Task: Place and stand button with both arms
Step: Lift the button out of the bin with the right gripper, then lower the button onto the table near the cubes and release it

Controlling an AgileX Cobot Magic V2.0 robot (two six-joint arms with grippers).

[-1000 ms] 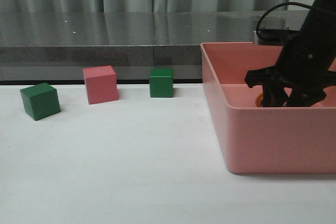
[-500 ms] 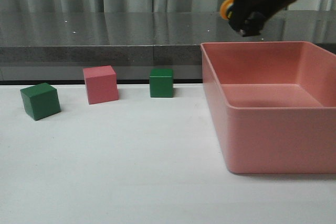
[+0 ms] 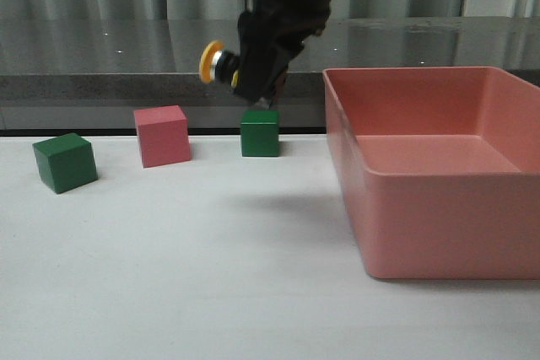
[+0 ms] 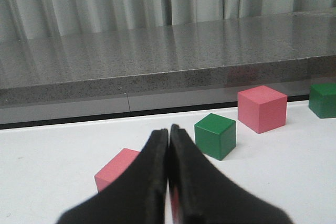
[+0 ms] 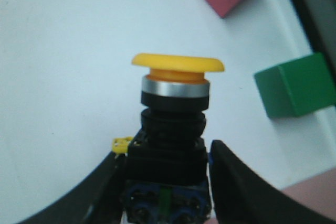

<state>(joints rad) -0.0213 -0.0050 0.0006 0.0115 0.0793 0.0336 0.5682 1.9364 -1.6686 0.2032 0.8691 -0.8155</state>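
The button (image 3: pixel 213 63), with a yellow cap, silver collar and black body, is held in the air by my right gripper (image 3: pixel 243 72), cap pointing left, above and just left of a green cube (image 3: pixel 259 132). In the right wrist view my right gripper (image 5: pixel 165 163) is shut on the button's (image 5: pixel 176 103) black body, with the white table below. My left gripper (image 4: pixel 168 136) is shut and empty, well above the table. The left gripper is not in the front view.
A large pink bin (image 3: pixel 422 183) stands at the right. A pink cube (image 3: pixel 161 135) and a second green cube (image 3: pixel 64 162) sit at the left. A grey ledge (image 3: pixel 169 82) runs along the back. The left wrist view shows a green cube (image 4: pixel 215 136), a pink cube (image 4: pixel 262 108) and another green cube (image 4: pixel 323 99).
My right gripper has lifted the button out of the pink bin and carried it left, to above the table near the middle green cube.
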